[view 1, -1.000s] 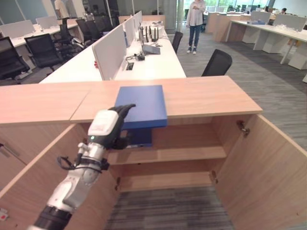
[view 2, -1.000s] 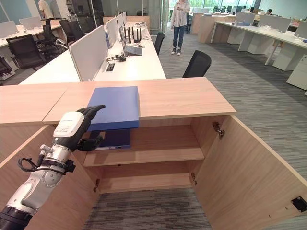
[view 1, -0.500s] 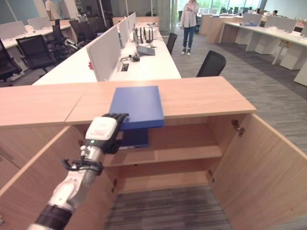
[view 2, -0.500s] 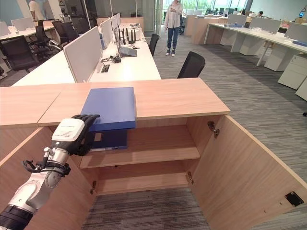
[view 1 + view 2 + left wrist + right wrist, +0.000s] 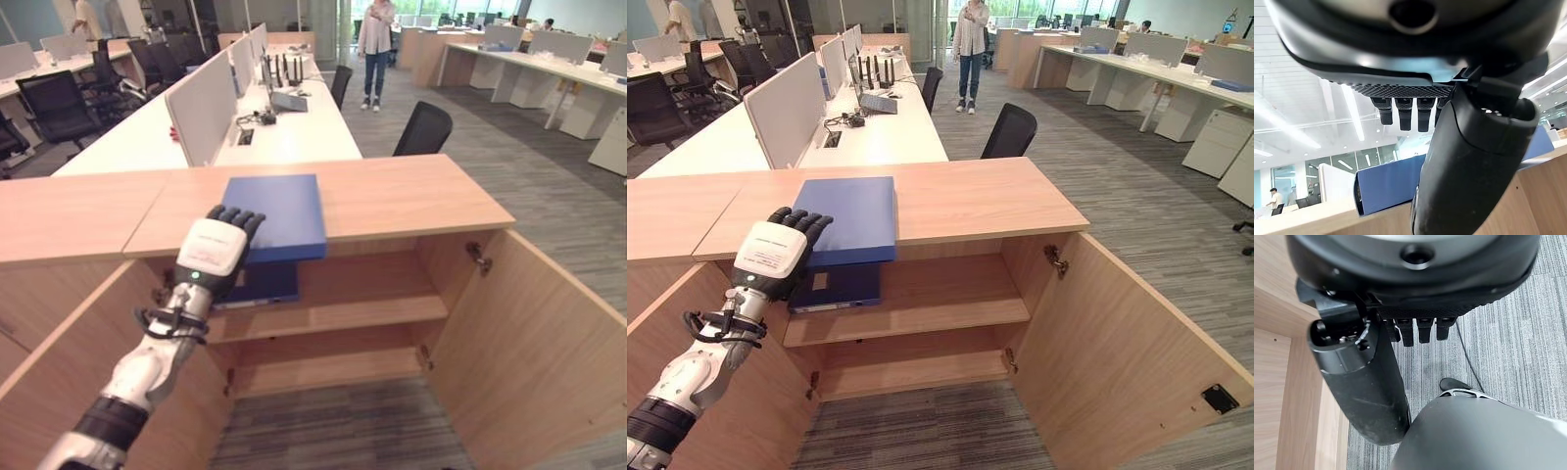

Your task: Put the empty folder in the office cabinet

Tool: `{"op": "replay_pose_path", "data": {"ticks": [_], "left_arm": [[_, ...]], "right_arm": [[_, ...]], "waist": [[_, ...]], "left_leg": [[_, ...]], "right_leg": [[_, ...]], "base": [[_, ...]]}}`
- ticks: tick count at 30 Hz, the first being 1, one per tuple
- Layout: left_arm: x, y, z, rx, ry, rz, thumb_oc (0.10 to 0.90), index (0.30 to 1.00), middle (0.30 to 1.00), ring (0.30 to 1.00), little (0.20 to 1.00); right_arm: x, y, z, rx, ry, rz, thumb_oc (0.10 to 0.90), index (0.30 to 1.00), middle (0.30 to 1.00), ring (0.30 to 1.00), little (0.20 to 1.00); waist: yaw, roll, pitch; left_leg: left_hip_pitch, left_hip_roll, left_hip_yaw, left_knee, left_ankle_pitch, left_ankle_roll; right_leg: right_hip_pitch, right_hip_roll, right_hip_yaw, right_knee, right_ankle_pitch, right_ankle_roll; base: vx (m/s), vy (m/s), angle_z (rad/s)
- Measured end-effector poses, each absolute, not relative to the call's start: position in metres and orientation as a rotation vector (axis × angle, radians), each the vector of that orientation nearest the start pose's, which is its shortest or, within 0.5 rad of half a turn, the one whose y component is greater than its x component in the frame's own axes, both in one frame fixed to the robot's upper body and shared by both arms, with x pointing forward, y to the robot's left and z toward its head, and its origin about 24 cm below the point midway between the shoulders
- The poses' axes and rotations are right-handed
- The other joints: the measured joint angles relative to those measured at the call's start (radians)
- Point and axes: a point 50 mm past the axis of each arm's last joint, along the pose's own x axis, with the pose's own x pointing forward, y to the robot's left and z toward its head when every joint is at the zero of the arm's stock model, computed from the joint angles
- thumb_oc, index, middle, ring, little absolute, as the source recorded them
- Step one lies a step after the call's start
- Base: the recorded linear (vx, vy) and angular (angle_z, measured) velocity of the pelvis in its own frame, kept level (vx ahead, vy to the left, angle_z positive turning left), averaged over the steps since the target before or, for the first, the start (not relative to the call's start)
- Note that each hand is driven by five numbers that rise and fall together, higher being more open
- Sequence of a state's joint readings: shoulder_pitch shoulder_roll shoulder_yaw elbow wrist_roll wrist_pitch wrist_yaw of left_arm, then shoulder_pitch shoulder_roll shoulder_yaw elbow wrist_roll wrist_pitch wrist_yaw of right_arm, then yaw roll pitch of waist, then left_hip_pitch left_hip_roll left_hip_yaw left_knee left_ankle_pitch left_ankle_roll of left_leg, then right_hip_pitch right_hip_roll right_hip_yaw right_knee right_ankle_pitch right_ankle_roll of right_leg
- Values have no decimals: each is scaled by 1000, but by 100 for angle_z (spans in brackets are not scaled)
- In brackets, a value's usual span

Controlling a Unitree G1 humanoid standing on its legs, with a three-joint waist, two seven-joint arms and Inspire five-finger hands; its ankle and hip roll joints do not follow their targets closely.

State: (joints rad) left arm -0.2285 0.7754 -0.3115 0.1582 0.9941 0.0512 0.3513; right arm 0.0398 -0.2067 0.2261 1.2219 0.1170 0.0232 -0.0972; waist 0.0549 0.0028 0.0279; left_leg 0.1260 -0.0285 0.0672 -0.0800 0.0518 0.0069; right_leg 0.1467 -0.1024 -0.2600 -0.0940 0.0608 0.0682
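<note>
A blue folder (image 5: 279,211) lies flat on the wooden cabinet top (image 5: 411,196), its near edge jutting over the front. My left hand (image 5: 211,250) is raised at the folder's near-left corner, open, with its straight fingers (image 5: 237,217) reaching over that corner. In the left wrist view the fingers (image 5: 1403,110) hover above the folder (image 5: 1386,188); I cannot tell whether they touch it. A second blue folder (image 5: 257,284) rests on the upper shelf (image 5: 362,308) inside the cabinet. My right hand (image 5: 1359,382) hangs open over the carpet beside a wooden panel (image 5: 1273,333).
Both cabinet doors stand open, the right door (image 5: 529,333) swung wide and the left door (image 5: 59,392) under my arm. The lower shelf (image 5: 333,367) is bare. Behind the cabinet stand desks (image 5: 294,127) and black chairs (image 5: 423,127); a person (image 5: 376,39) stands in the aisle.
My left hand has turned and moved slightly, and its fingers still reach over the folder's near-left corner. The camera has shifted slightly.
</note>
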Motion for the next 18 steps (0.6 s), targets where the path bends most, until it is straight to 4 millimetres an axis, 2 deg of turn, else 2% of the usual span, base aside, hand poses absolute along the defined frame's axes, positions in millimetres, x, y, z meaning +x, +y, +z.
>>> {"op": "replay_pose_path", "data": {"ticks": [9,15,16,17,18], "left_arm": [[287,234,94,1772,-354,64,800,900,900,900,900],[287,239,87,1764,-308,63,800,900,900,900,900],[287,240,86,1767,-298,64,668,702,702,702,702],[287,242,84,1770,-288,63,411,316,316,316,316],[287,244,82,1775,-271,61,400,300,300,300,300]], "right_arm": [[71,-219,-168,-274,1283,-97,800,900,900,900,900],[71,-218,-168,-275,1282,-98,800,900,900,900,900],[70,-218,-168,-275,1283,-99,800,900,900,900,900],[70,-218,-168,-275,1283,-99,800,900,900,900,900],[71,-218,-168,-275,1282,-98,800,900,900,900,900]], "waist": [[0,-3,0],[-2,-4,0],[-2,-4,0],[-2,-4,0],[-3,-4,0]], "left_leg": [[0,0,0,0,-3,-4],[1,0,0,0,-3,-4],[1,0,0,0,-3,-4],[1,0,1,0,-3,-4],[2,0,2,0,-3,-4]], "right_leg": [[0,0,0,0,0,0],[0,1,0,0,0,0],[0,1,1,0,0,0],[0,1,1,0,0,0],[0,1,2,0,0,0]], "base": [[0,0,0],[0,0,0],[0,0,0],[0,0,0],[0,0,0]]}}
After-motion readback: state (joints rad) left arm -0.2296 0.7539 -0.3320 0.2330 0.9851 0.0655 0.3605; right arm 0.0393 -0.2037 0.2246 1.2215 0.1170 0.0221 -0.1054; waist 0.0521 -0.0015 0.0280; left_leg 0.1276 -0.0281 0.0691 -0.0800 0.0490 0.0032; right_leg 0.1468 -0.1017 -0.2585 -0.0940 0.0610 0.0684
